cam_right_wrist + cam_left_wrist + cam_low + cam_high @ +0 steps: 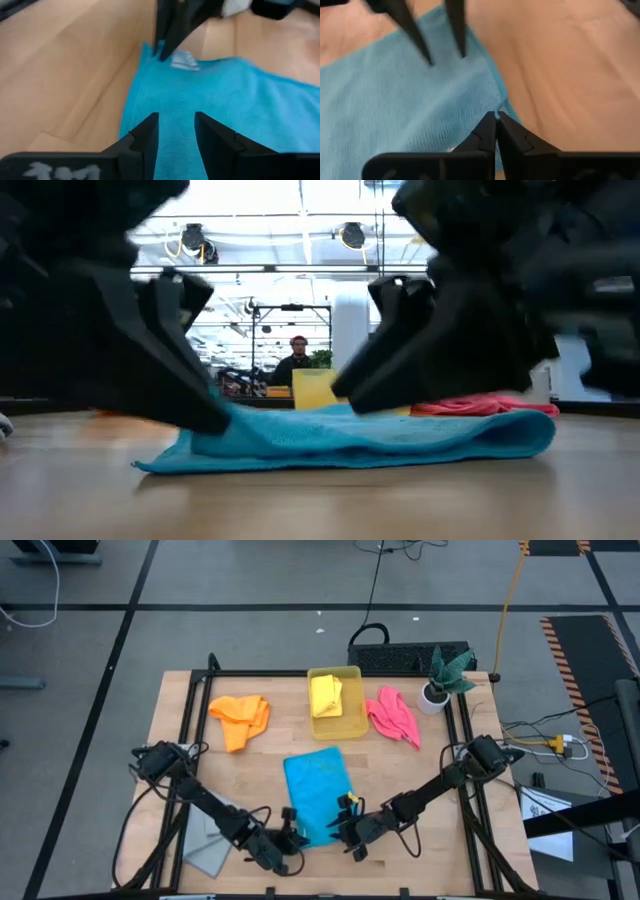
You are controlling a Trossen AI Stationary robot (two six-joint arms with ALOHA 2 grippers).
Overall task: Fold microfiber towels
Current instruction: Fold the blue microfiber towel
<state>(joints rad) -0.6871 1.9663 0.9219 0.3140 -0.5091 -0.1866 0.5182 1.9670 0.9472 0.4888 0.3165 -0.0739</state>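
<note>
blue towel (318, 790) lies flat on the worktop just in front of the yellow bin (335, 703). left gripper (495, 120) pinches its near corner, right gripper (176, 131) hovers half-open over the other, probably prepping a fold.
</note>
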